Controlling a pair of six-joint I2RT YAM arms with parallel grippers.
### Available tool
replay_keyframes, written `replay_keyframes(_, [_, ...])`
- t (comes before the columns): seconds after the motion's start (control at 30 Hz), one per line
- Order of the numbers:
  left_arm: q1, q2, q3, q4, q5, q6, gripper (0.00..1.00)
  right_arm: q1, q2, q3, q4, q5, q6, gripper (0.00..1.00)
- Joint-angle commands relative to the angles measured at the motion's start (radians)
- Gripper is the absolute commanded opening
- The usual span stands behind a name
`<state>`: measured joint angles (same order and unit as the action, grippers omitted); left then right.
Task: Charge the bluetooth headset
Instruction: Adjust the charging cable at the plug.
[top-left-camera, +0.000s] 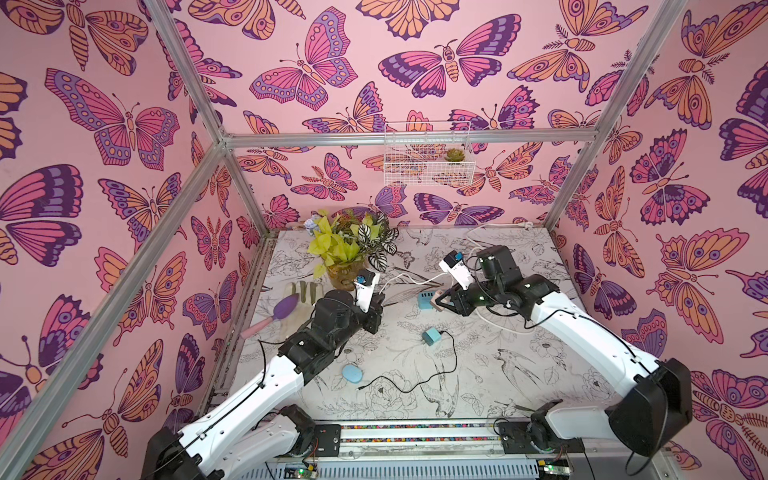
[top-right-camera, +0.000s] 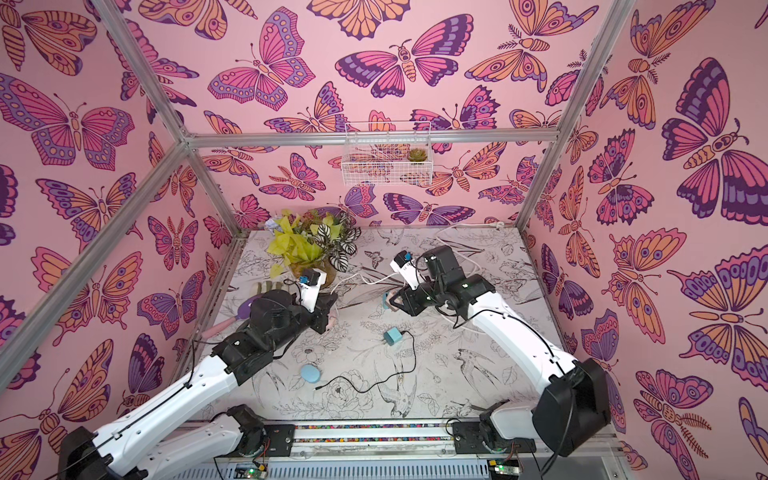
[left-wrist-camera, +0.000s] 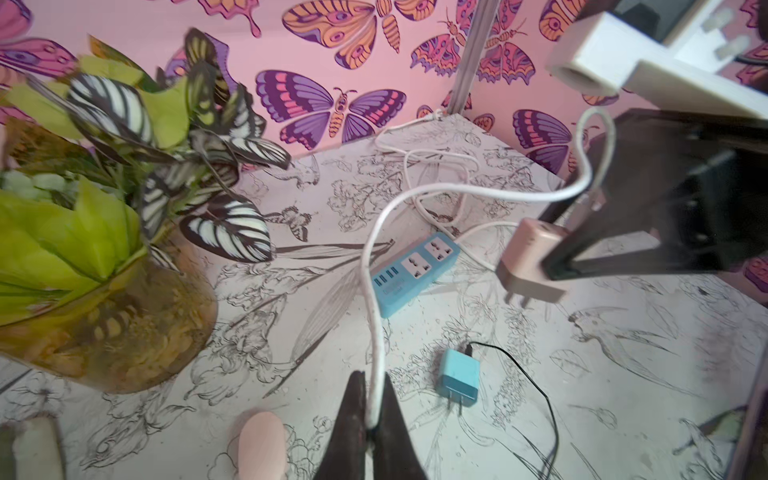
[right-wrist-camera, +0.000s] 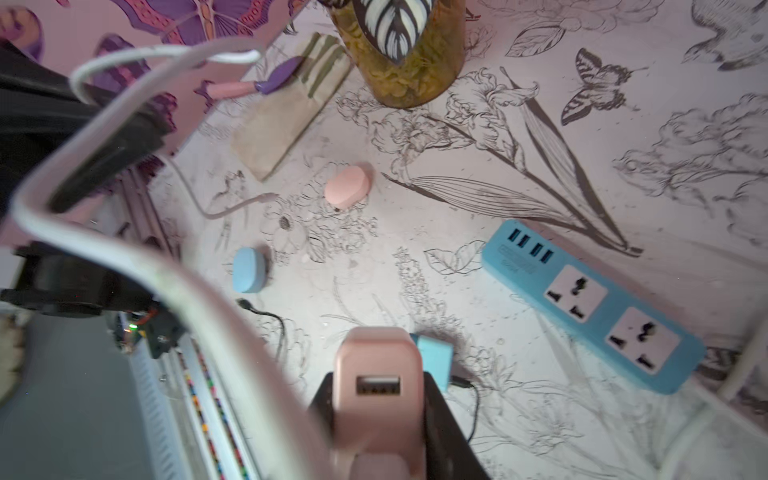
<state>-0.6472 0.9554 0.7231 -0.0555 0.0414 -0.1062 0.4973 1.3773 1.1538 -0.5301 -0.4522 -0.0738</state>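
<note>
My left gripper is shut on a white cable, pinched between its dark fingertips above the table. That cable arcs over towards my right arm. A pink oval headset case lies just below the left gripper and shows too in a top view. A blue headset case lies nearer the front. My right gripper is shut on a pink charger adapter with an empty USB port, held above a blue power strip. A blue adapter with a black cable lies mid-table.
A leafy plant in a glass vase stands at the back left, with striped gloves and a purple-and-pink trowel beside it. The power strip's white cord coils towards the back corner. A wire basket hangs on the back wall.
</note>
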Motion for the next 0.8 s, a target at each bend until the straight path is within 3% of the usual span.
replay_keyframes(0.0, [0.005,0.022,0.027,-0.089,0.153,-0.014,0.00,0.001,0.037,0.006,0.020,0.110,-0.252,0.13])
replay_keyframes(0.1, [0.005,0.060,0.052,-0.113,0.215,-0.029,0.00,-0.019,0.057,-0.013,0.053,0.096,-0.392,0.11])
replay_keyframes(0.4, [0.009,0.153,0.080,-0.131,0.277,-0.041,0.00,-0.141,0.157,-0.001,0.111,-0.154,-0.696,0.13])
replay_keyframes(0.6, [0.021,0.233,0.139,-0.187,0.350,-0.039,0.00,-0.175,0.339,0.144,-0.007,-0.187,-0.807,0.09])
replay_keyframes(0.77, [0.026,0.288,0.154,-0.301,0.319,-0.055,0.00,-0.189,0.399,0.201,-0.003,-0.240,-0.833,0.07])
